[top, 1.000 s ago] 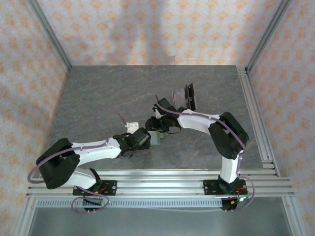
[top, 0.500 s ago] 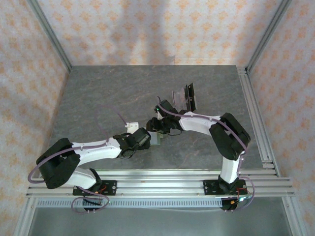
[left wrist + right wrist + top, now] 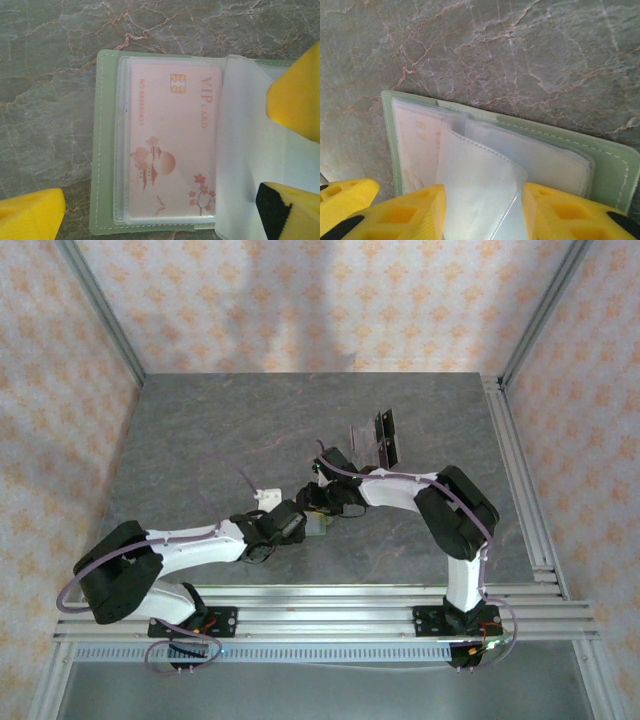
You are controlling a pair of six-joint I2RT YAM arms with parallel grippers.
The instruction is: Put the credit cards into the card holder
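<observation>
Your desk [image 3: 200,440] is a grey, veined, stone-look slab across the middle of the top view. Your left arm [image 3: 190,545] lies low from the lower left toward the centre. Your right arm [image 3: 455,510] arches from the lower right, elbow high, then drops leftward to the same spot. The loose credit cards [image 3: 378,440], black and grey, sit above centre, well apart from the card holder [image 3: 107,150], which lies open at frame centre, sage-green with a stitched edge. The left gripper [image 3: 303,524] is spread wide beside it. The right gripper [image 3: 482,210] stands half-apart, a yellow finger [image 3: 415,210] at each edge of one clear sleeve [image 3: 480,180]; you cannot tell whether it pinches. The left wrist view gives you a pink VIP card [image 3: 170,150] with a gold chip [image 3: 176,83] in a pocket, where the right wrist view gives a pale blur through plastic.
</observation>
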